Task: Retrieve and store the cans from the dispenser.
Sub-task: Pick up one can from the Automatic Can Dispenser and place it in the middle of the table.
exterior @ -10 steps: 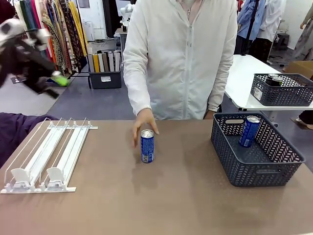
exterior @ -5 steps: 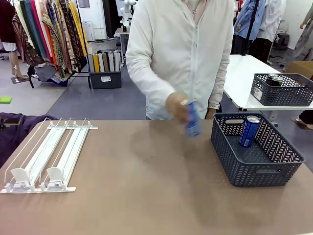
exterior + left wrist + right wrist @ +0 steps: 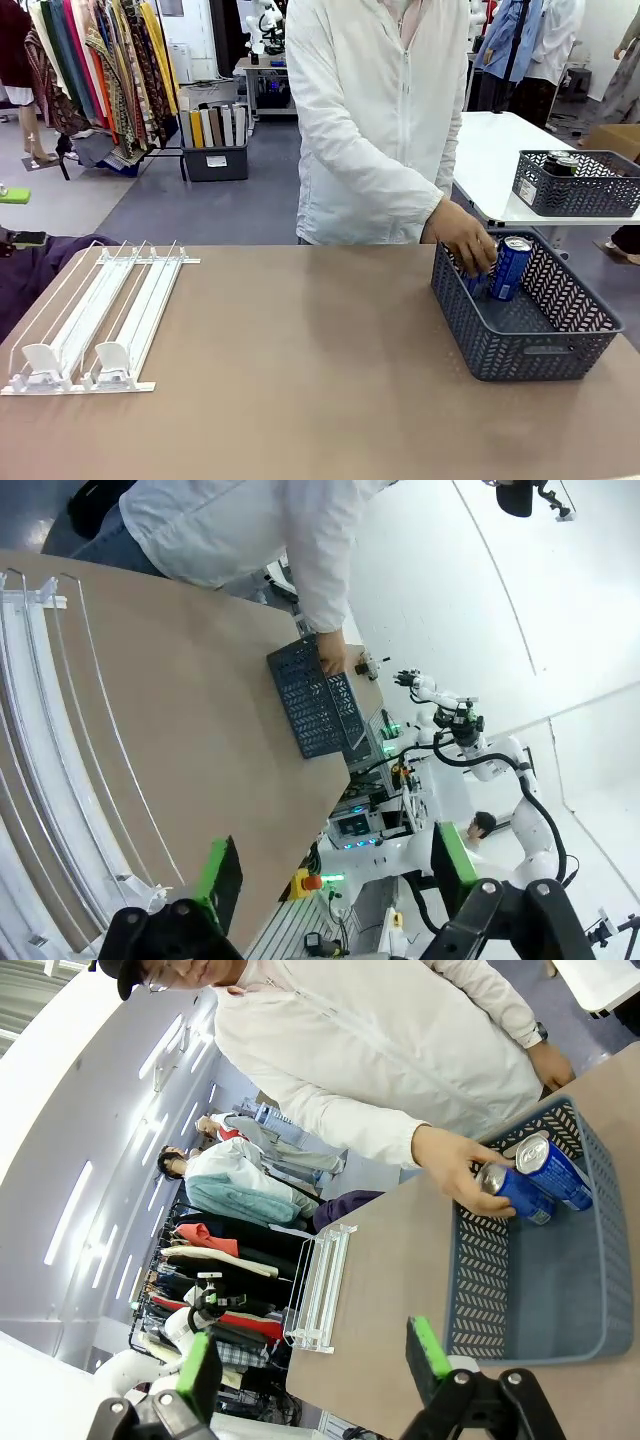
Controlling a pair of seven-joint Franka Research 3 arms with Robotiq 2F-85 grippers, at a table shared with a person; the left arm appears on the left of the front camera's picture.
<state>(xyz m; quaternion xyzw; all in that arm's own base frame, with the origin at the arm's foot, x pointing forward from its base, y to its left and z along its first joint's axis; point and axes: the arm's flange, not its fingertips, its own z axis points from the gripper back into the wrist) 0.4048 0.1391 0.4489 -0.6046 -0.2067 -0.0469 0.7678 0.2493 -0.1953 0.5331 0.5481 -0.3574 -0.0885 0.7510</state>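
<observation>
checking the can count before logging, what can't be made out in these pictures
- Front view: the can under the person's hand in the grey basket is mostly covered by the fingers and the upright blue can; its label is unreadable.
- Front view: the far basket holds dark cans too small to count.
- Left wrist view: the dispenser is cut off by the left edge.

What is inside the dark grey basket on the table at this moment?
Inside the basket one blue can leans on the far wall. The person's hand lowers a second blue can beside it, mostly covered in the front view. The floor nearest the front wall is hidden.
</observation>
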